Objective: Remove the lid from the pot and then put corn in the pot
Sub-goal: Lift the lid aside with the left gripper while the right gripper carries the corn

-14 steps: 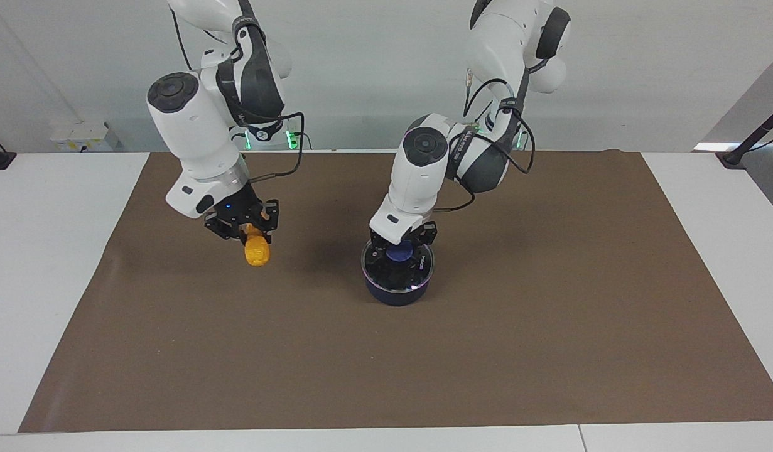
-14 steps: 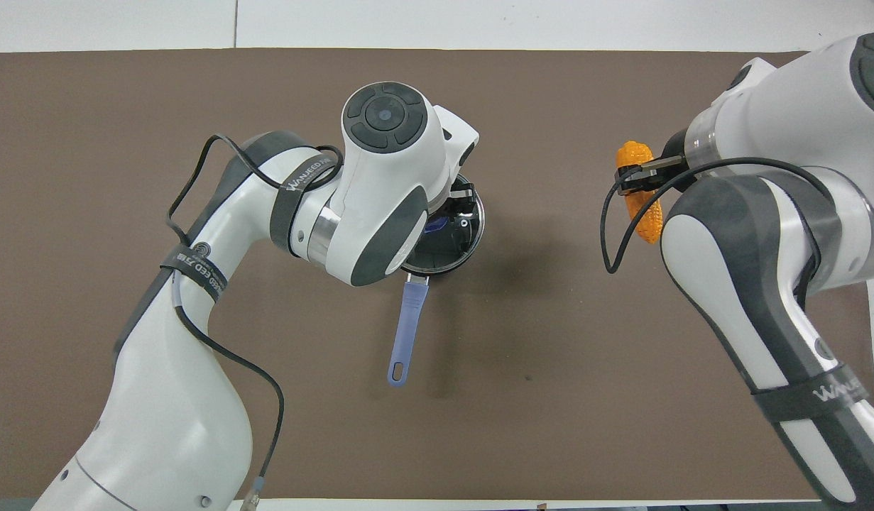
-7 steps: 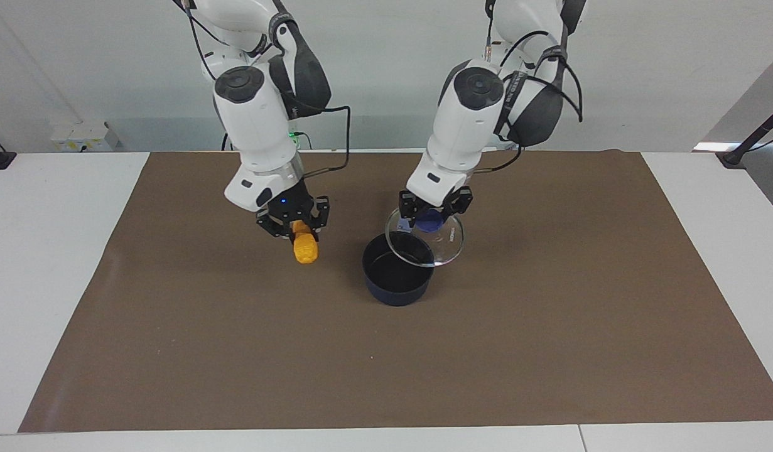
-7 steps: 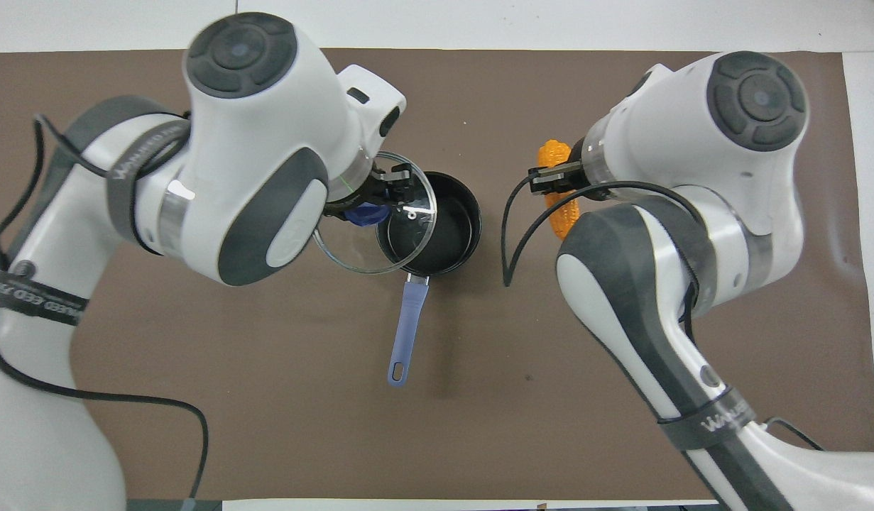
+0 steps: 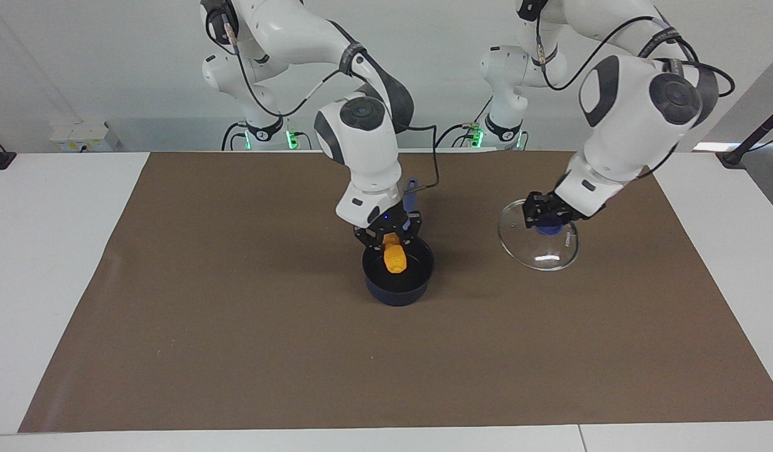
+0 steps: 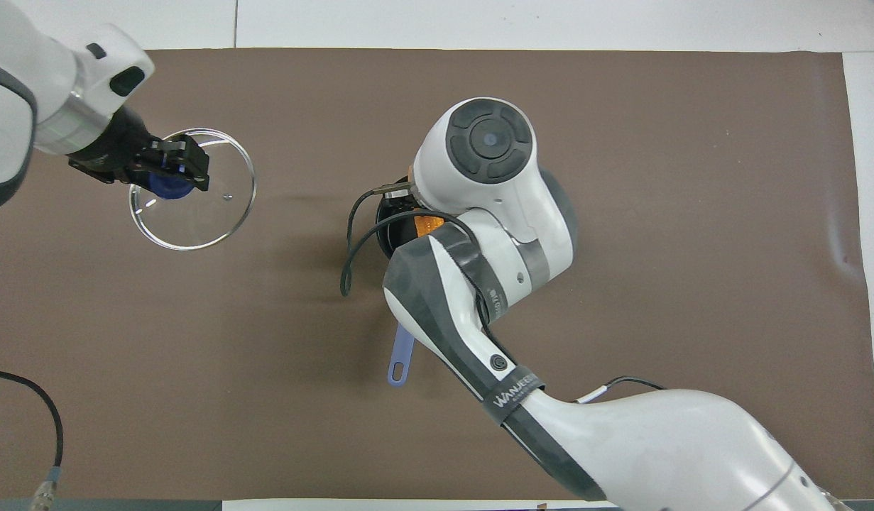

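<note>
Writing: "WANJEED" on a dark strap round the right arm's forearm, readable in the overhead view; small dark print on the lid's glass, too small to read.
Counts: two arms, one pot, one lid, one corn cob, one brown mat.
Right gripper (image 5: 391,237): directly over the pot's mouth, fingers closed round the middle of the corn.
Corn (image 5: 395,258): orange-yellow, held level, crosswise in the right gripper; whether it touches the pot's bottom I can't tell from where I stand. From overhead only a sliver of orange (image 6: 427,226) shows under the arm.
Pot (image 5: 398,290): dark navy, black inside, open, standing on the mat about mid-table; light blue handle (image 6: 402,355) points toward the robots.
Left gripper (image 5: 547,212): toward the left arm's end of the table, fingers clamped on the lid's blue knob (image 6: 168,186).
Lid (image 5: 540,250): clear glass with metal rim, tilted, well apart from the pot; its low edge is well above the mat.
Mat (image 5: 235,351): brown sheet covering most of the white table (image 5: 47,251).
</note>
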